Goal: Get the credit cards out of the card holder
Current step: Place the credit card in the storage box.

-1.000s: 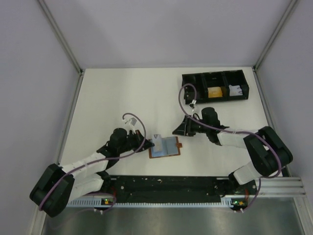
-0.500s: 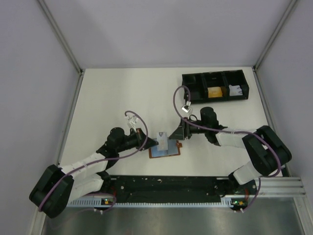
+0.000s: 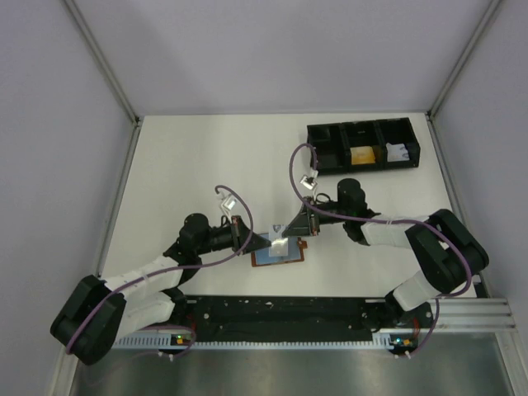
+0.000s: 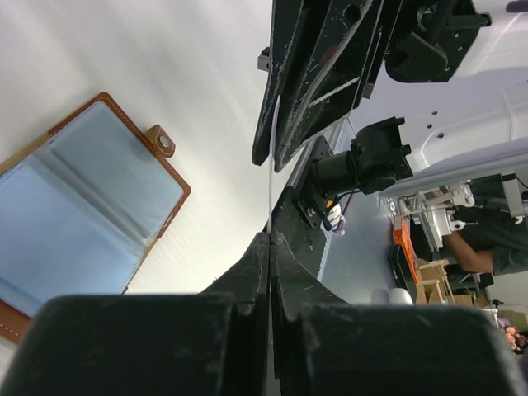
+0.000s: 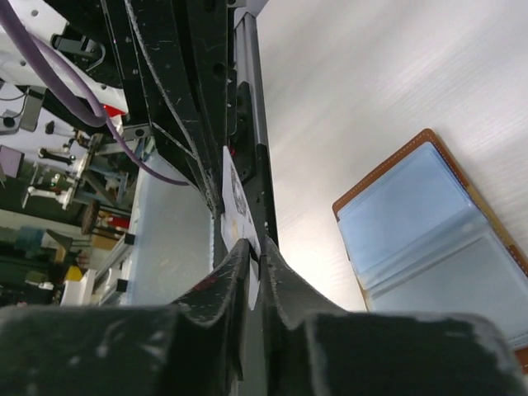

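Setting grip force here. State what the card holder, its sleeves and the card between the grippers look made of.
Card holder: brown leather or imitation, matte, pale stitching along the rim, metal-looking snap. Sleeves: clear bluish plastic film, glossy, creased at the fold. Card: thin, white, printed, stands stiff edge-on; probably plastic, possibly coated paper.
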